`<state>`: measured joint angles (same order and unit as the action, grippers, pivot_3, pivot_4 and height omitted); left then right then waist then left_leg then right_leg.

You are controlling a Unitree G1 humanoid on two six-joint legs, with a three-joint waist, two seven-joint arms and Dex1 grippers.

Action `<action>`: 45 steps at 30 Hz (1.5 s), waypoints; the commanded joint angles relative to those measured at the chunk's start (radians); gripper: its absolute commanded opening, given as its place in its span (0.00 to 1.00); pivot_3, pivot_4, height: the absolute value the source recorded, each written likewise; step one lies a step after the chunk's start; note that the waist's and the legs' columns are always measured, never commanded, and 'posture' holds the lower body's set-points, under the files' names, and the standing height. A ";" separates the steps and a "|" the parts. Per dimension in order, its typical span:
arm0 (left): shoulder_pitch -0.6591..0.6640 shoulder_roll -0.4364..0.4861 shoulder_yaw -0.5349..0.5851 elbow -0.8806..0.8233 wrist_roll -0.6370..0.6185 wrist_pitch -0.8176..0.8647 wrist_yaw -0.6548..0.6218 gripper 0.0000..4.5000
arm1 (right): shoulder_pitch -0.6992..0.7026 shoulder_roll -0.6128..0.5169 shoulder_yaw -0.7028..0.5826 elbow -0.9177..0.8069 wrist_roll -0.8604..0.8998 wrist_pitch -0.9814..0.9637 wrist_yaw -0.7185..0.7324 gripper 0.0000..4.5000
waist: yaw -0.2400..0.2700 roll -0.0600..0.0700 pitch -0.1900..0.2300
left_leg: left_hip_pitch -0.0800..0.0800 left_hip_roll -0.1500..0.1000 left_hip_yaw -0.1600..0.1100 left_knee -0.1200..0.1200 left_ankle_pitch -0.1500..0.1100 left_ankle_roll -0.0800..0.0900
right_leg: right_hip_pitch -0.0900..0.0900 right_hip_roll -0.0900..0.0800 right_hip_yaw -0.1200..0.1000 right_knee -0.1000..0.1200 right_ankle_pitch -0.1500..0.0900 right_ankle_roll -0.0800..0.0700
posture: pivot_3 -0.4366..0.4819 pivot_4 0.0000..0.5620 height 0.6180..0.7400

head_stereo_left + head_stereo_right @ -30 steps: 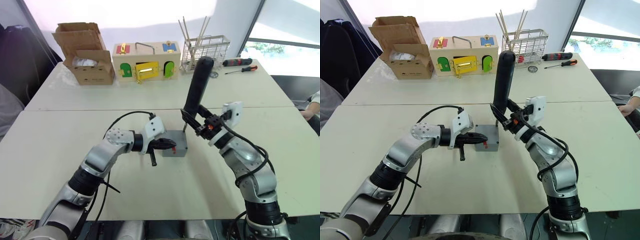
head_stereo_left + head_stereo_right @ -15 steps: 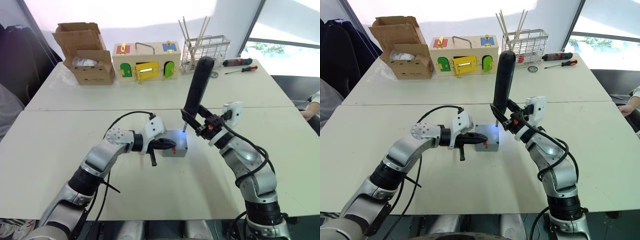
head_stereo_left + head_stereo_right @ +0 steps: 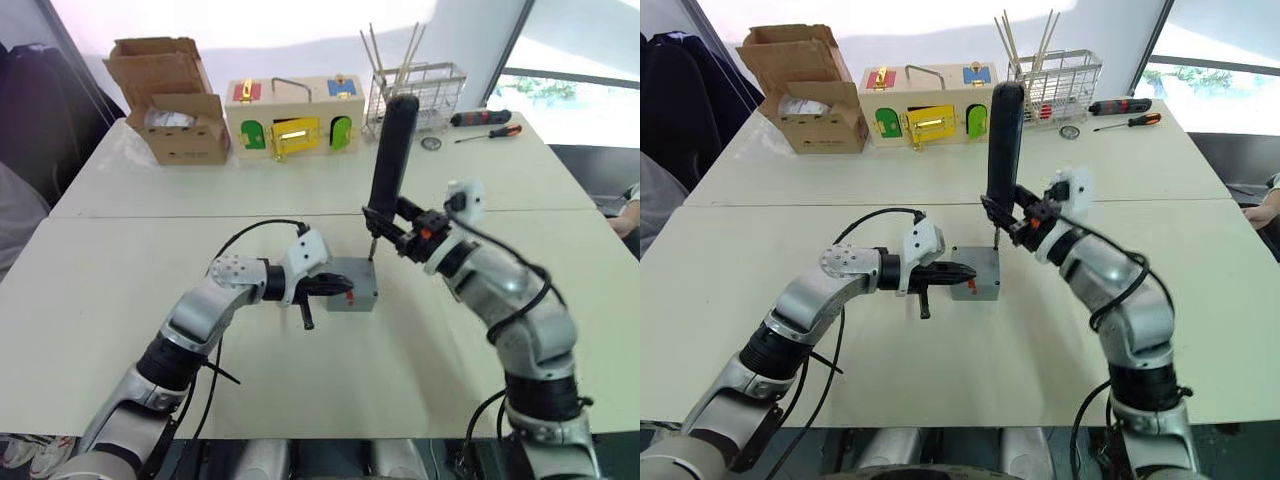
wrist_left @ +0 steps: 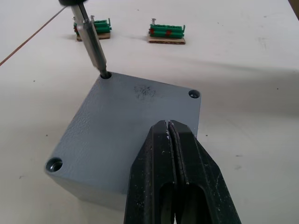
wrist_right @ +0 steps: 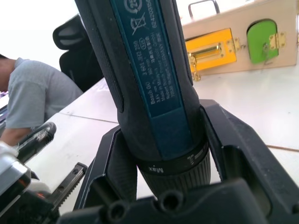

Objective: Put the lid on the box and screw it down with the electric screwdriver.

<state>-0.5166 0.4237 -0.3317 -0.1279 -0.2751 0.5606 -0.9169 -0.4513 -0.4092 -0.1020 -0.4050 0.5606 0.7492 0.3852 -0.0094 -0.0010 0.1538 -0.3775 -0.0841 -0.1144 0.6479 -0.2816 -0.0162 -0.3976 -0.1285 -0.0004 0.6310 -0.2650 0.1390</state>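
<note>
The grey box (image 3: 350,292) stands mid-table with the lid (image 4: 126,121) resting on top of it; a small red mark shows on its near side. My left gripper (image 3: 338,288) is shut, its fingers (image 4: 169,154) lying together on the lid's near edge. My right gripper (image 3: 396,230) is shut on the electric screwdriver (image 3: 391,150), a thick black cylinder held almost upright. Its thin metal bit (image 4: 93,39) stands in the screw hole at one corner of the lid. Two other corner holes show on the lid.
At the table's back stand a cardboard carton (image 3: 172,100), a wooden latch box (image 3: 293,118) and a wire basket (image 3: 415,88) with sticks. Two manual screwdrivers (image 3: 485,122) lie at the back right. A seated person (image 5: 32,100) shows in the right wrist view.
The camera has shifted slightly. My right arm has lifted its elbow and the screwdriver stands more upright. The glow on the lid half a second ago is gone. My left gripper has not moved.
</note>
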 commanded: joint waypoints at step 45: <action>0.012 0.151 -0.020 -0.396 -0.159 0.136 -0.051 0.00 | -0.420 -0.740 0.450 1.124 -0.301 0.410 0.656 0.87 | -0.003 0.005 0.029 | -0.031 -0.004 0.007 0.018 0.005 -0.002 | -0.025 -0.005 0.001 0.004 0.007 0.004 | 0.48 0.27 0.95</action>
<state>-0.5049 0.5680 -0.3957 -0.4927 -0.4247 0.6929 -0.9789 -0.8738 -1.1501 0.3391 0.6946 0.3153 1.1944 1.0552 -0.0120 0.0037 0.1827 -0.4081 -0.0886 -0.1079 0.6661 -0.2763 -0.0185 -0.4221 -0.1331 0.0007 0.6350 -0.2576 0.1432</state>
